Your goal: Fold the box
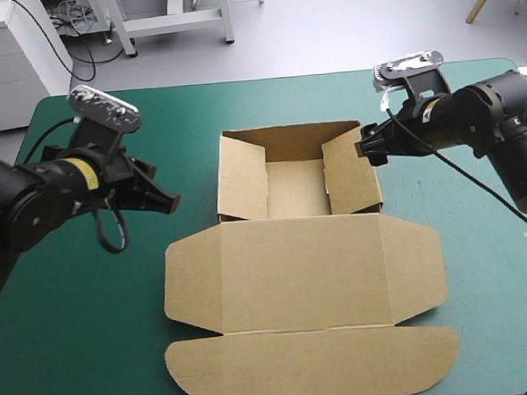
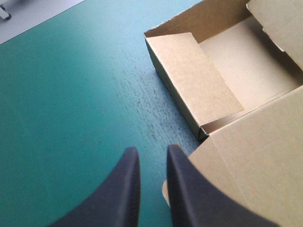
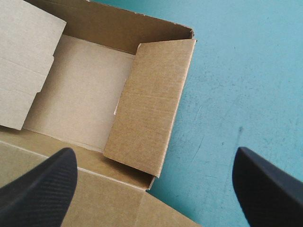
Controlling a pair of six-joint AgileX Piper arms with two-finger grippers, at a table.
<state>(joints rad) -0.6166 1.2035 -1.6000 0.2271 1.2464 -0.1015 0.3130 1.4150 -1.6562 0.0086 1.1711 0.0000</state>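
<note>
Box (image 1: 302, 249) at centre of worktop (image 1: 75, 334): tray walls up, lid flat on near side. My left hand (image 1: 167, 202) left of box, all but closed, empty. Right hand (image 1: 368, 148) by box's right wall, spread wide. Risk as I judge it: one-sided push slides box, and leaning side flaps spring out.

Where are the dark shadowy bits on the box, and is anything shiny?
High view: the box is lit evenly, and is darkest on the inside of its far wall. Left wrist view: the outer side wall is in shade, with a dark strip under the tucked flap. Right wrist view: the far wall is dim too, and I see no glare on the teal-green cover.
</note>
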